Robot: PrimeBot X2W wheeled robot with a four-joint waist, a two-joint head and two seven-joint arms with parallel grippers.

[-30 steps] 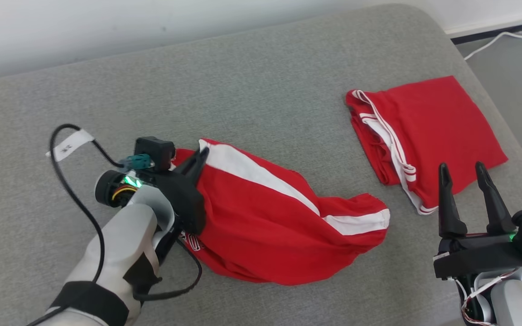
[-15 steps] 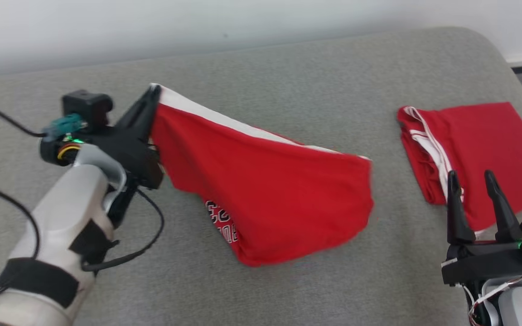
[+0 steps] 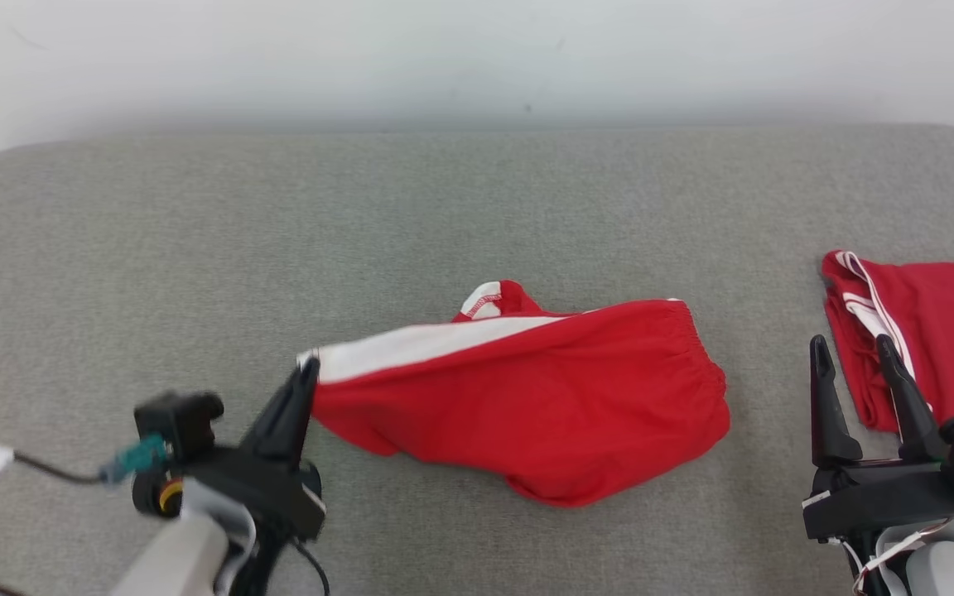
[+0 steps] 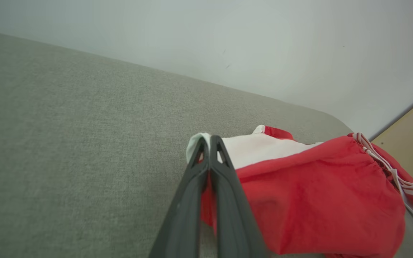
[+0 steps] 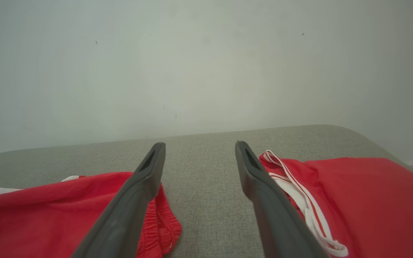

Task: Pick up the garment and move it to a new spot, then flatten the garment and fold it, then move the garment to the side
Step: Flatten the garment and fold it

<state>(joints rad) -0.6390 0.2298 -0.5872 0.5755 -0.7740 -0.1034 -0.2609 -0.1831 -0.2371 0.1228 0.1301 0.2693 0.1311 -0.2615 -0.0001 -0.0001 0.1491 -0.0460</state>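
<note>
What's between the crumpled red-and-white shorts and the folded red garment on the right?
Bare grey upholstery separates the crumpled red shorts from the folded red garment, seen in the right wrist view.

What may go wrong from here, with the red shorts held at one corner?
The left end effector pinches only the white-striped corner of the red shorts; the cloth may slip out. The open right end effector stands close to the folded red garment and might drag it.
</note>
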